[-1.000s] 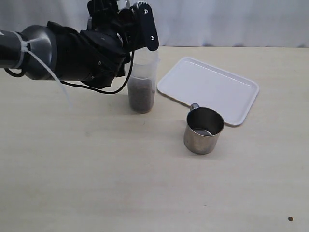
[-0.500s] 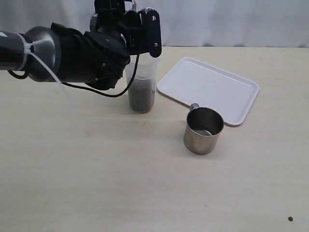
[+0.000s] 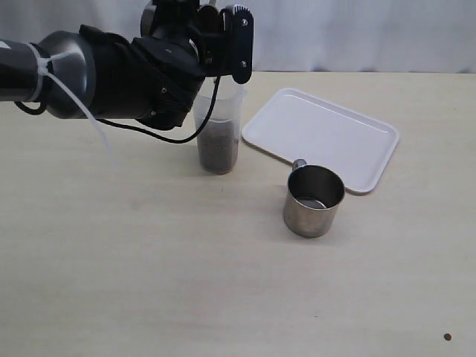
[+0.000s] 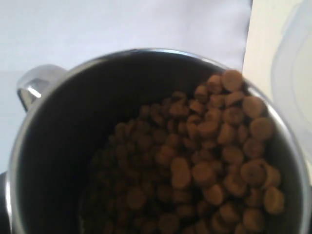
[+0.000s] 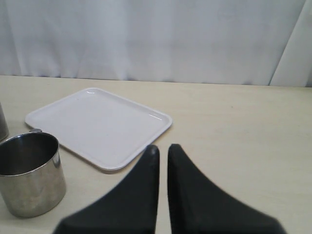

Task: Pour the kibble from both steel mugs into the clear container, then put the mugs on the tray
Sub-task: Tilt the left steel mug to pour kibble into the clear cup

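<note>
Kibble (image 4: 209, 156) at rim of held mug (image 4: 68, 146) (tilted), container (image 3: 220, 123) below

Two steel mugs: one mug (image 4: 53, 161) heaped with kibble (image 4: 209, 161), its pellets too many to count, and one mug (image 3: 313, 202) standing apart. One clear container (image 3: 219, 126). One white tray (image 3: 320, 137). One lone dark speck (image 3: 447, 337).

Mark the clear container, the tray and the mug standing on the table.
clear container (image 3: 219, 149), exterior view, lower side wall.
tray (image 3: 320, 136), exterior view, bare flat middle.
mug on the table (image 3: 309, 219), exterior view, outer side wall.
</note>
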{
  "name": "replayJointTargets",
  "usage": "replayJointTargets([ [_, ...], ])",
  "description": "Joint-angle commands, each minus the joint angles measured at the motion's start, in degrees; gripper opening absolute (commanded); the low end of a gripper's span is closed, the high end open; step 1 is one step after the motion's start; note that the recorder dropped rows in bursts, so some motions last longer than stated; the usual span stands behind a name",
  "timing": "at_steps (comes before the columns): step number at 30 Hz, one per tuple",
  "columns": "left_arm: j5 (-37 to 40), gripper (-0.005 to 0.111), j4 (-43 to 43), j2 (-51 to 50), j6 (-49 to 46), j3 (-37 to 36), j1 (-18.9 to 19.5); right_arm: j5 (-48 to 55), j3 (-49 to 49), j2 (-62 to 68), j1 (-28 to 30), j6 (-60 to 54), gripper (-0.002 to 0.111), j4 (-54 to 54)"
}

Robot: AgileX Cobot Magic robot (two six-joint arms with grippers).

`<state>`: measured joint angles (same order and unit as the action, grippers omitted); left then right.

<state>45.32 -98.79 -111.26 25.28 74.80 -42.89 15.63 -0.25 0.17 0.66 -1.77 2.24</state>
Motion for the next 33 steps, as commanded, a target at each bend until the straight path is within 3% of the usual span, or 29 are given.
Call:
replayJointTargets([
  [1, 1.01, 0.000, -1.16, 0.29, -3.34, 0.65, -0.41, 0.09, 0.25, -0.17, -0.13, -0.39, 0.005, -0.17],
  [33, -1.46, 0.000, -1.16, -0.39, -18.22, 2.61, -0.29, 0.09, 0.25, -0.17, -0.13, -0.39, 0.005, -0.17],
])
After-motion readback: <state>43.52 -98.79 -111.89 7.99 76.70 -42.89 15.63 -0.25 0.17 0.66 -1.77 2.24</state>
